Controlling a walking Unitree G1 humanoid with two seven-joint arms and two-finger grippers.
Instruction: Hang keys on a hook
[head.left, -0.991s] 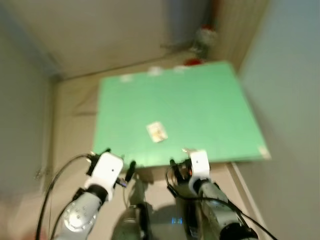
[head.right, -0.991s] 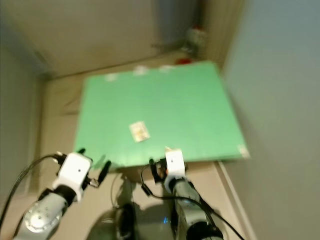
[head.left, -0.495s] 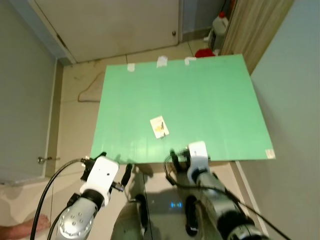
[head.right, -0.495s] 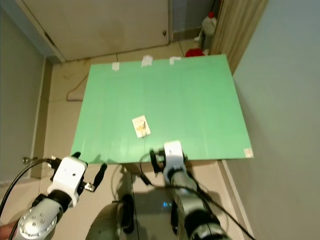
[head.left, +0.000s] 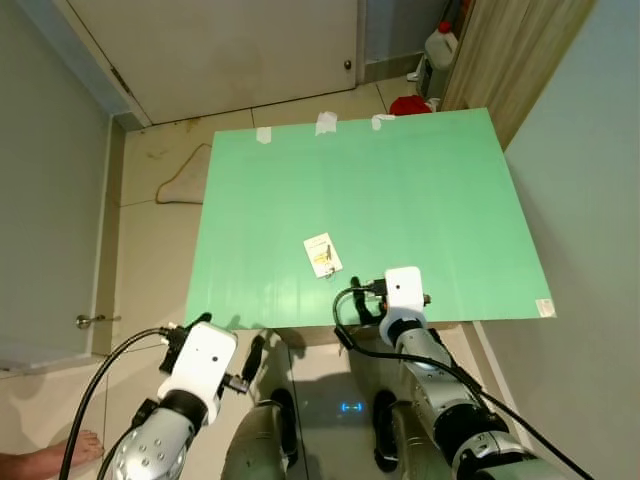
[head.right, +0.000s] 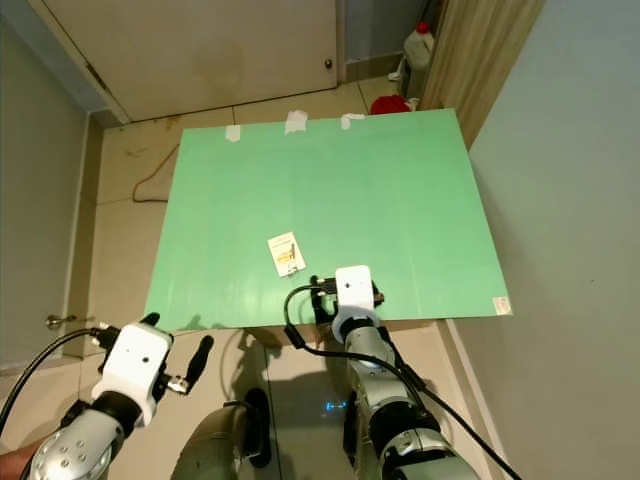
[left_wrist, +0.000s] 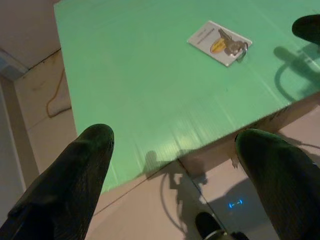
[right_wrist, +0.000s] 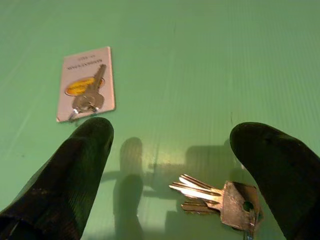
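A bunch of silver keys (right_wrist: 225, 198) lies flat on the green table top (head.left: 420, 190), close to its front edge. My right gripper (head.left: 393, 293) hovers over that edge, open, and in the right wrist view the keys lie between its two fingers (right_wrist: 75, 170) without being gripped. A white card with a single key and a yellow tag (head.left: 322, 254) rests a little farther in and to the left. My left gripper (head.left: 229, 337) hangs open below and in front of the table edge, holding nothing.
A wall runs along the table's right side. Beyond the far edge are a closed door (head.left: 220, 50), a white jug (head.left: 439, 46) and a red object (head.left: 408, 105). A cable (head.left: 180, 180) lies on the tiled floor at left. A person's foot (head.left: 80, 452) is at bottom left.
The blur has cleared as the view steadied. My right gripper has moved forward over the table's front edge, to the loose keys. My left gripper has sunk slightly lower.
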